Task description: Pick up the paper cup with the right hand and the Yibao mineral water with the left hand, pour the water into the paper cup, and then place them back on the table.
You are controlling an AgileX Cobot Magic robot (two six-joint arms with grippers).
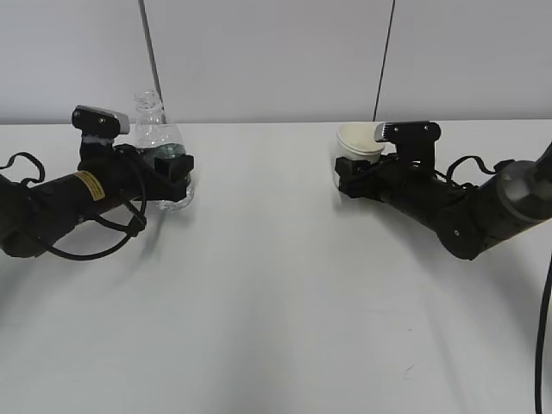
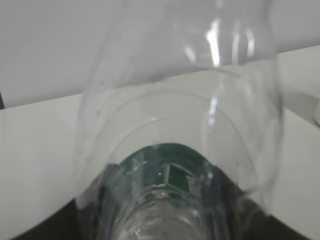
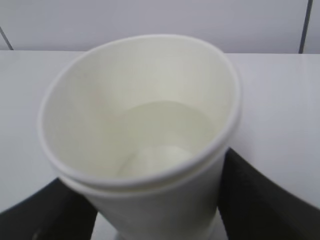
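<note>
The Yibao mineral water (image 1: 153, 129) stands upright at the left of the table (image 1: 276, 293), uncapped, its green label (image 2: 167, 157) low between the jaws. My left gripper (image 1: 175, 169) is shut on the bottle's lower body, and the clear bottle (image 2: 175, 115) fills the left wrist view with dark fingers (image 2: 87, 220) on either side. The paper cup (image 1: 358, 141) stands upright at the right, my right gripper (image 1: 347, 178) shut on its lower wall. In the right wrist view the cup (image 3: 100, 100) sits between black fingers (image 3: 260, 200). A pale level line shows inside it. Both bases are hidden.
A grey wall runs behind the table's far edge, with two thin cables (image 1: 384, 52) hanging down it. Black cable loops (image 1: 95, 228) trail from the left arm, and another cable (image 1: 543, 328) hangs at the right edge. White tabletop lies between the arms.
</note>
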